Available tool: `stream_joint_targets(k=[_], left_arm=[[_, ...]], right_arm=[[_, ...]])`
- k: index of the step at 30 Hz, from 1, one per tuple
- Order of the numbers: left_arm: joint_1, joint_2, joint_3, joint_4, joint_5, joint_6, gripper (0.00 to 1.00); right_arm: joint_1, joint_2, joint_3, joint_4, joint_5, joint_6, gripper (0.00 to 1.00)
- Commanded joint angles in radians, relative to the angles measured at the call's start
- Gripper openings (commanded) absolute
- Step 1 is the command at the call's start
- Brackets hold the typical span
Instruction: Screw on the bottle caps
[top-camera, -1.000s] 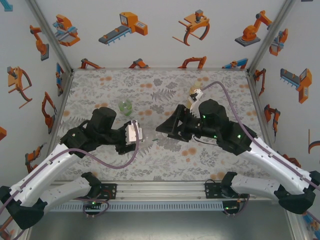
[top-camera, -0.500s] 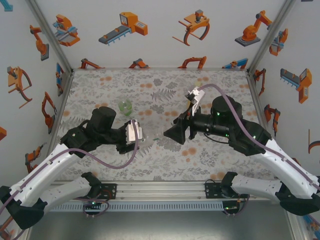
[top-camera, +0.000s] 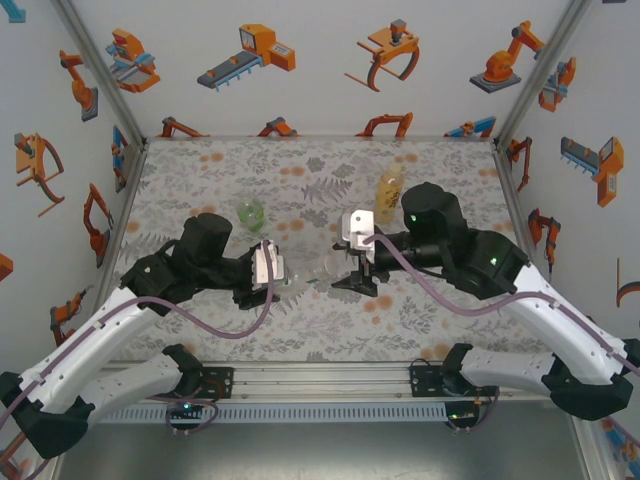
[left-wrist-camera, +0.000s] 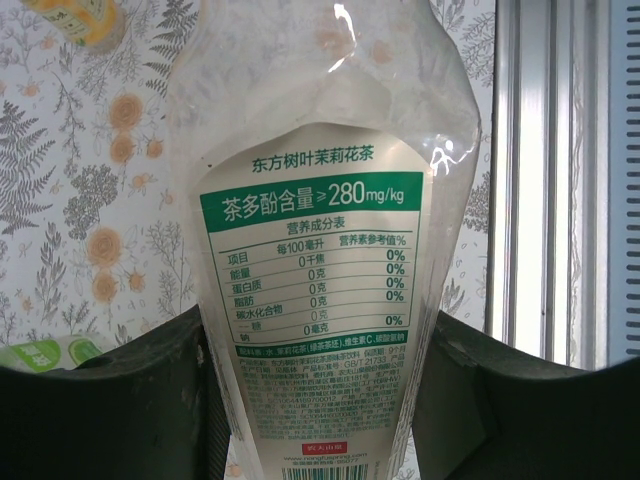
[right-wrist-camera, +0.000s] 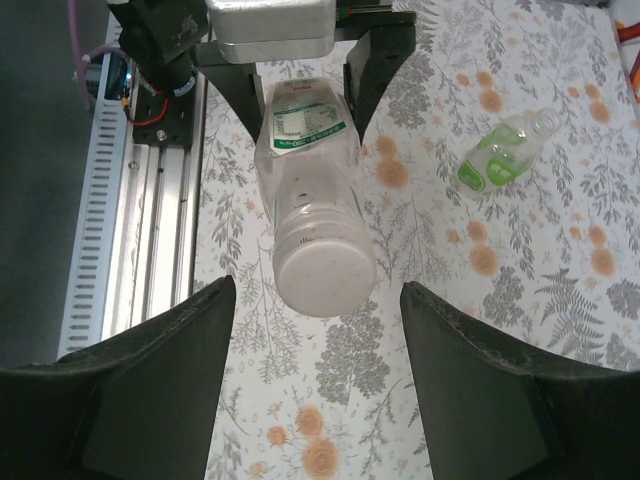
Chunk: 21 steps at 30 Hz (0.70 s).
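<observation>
Floral surface (top-camera: 200, 180) below. Grips clear bottle (right-wrist-camera: 308, 170) tilted in left claw (right-wrist-camera: 305, 95), clamped on its label. Spreads right claw (right-wrist-camera: 318, 295) wide astride whitish cap (right-wrist-camera: 322, 278), not touching. Risks cross-threading, or twisting bottle loose, if closing off-centre.

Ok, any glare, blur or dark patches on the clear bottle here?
Left wrist: the clear bottle shows a sharp label and a small glare spot at upper right. Right wrist: the bottle's near end is crisp; the right gripper's fingers are dark, featureless. Top external: even light, though the transparent body barely stands out from the patterned table.
</observation>
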Motion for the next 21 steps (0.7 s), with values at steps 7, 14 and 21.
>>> stream_joint_targets(k=[7, 14, 21], left_arm=[[-0.007, -0.008, 0.042, -0.006, 0.033, -0.002, 0.00], [-0.007, -0.002, 0.045, -0.005, 0.025, 0.001, 0.00], [-0.008, -0.001, 0.044, -0.007, 0.013, 0.001, 0.00]], right_arm=[[0.002, 0.011, 0.013, 0.048, -0.075, -0.066, 0.49], [0.002, 0.015, 0.008, 0.048, -0.083, -0.041, 0.34], [0.002, 0.000, -0.074, 0.184, -0.026, 0.307, 0.16]])
